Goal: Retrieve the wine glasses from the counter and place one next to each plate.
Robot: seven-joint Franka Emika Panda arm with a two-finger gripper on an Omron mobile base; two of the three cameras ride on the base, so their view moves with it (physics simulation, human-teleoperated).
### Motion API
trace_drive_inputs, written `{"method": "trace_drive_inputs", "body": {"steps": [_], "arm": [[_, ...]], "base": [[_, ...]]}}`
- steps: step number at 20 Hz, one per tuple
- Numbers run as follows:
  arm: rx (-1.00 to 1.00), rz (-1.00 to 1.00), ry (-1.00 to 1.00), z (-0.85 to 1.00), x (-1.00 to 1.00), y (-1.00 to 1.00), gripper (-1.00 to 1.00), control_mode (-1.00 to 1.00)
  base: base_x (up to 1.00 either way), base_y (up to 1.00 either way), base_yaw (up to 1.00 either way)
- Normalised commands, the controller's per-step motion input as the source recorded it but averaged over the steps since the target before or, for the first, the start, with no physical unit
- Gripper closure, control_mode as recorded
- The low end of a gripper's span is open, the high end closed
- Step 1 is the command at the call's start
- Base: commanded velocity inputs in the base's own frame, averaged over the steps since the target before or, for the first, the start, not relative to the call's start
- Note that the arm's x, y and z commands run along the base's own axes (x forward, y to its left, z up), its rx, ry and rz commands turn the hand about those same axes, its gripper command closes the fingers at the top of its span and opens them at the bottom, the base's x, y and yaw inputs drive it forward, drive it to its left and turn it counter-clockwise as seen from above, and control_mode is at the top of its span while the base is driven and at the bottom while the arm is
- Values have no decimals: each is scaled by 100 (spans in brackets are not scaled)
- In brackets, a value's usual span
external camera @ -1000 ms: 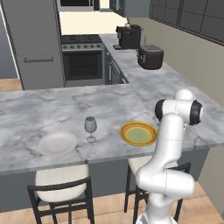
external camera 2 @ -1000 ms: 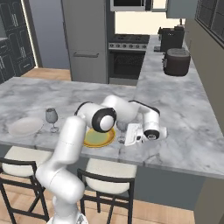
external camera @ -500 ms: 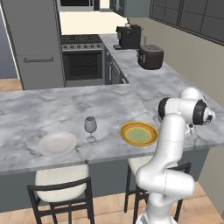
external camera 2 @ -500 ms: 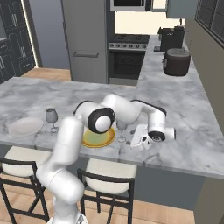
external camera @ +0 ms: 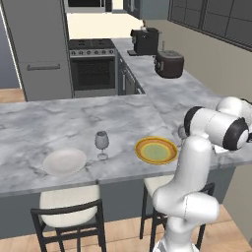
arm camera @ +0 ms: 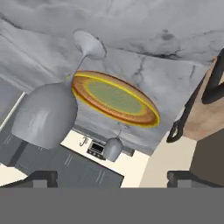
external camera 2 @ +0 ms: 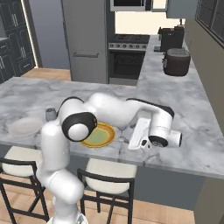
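One wine glass [external camera: 102, 143] stands upright on the marble counter [external camera: 74, 118] between the white plate [external camera: 64, 161] and the yellow-rimmed plate [external camera: 156, 150]. The other wine glass [arm camera: 43, 114] stands just right of the yellow-rimmed plate [arm camera: 114, 99], its foot [external camera 2: 122, 140] on the marble; my arm partly hides it in the left base view. My gripper [arm camera: 113, 177] is open, a short way back from this glass, with nothing between the fingers. In the right base view the gripper [external camera 2: 132, 145] lies low over the counter beside the yellow plate [external camera 2: 99, 134].
A dark rounded appliance [external camera: 169, 64] and a coffee machine [external camera: 145, 41] stand far back on the right counter run. Two stools [external camera: 69, 216] sit under the counter's near edge. The stove [external camera: 93, 64] and fridge are behind.
My hand has drawn a little to the right, away from the glass beside the yellow plate. The jaws have stayed open. Glasses and plates have not moved.
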Motion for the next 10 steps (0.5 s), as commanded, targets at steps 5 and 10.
{"method": "trace_drive_inputs", "body": {"steps": [5,10], "arm": [[1,9,-23,100,-68,30,-100,-100],[0,3,-23,100,-67,87,-100,-100]], "base": [[0,0,0],[0,0,0]]}}
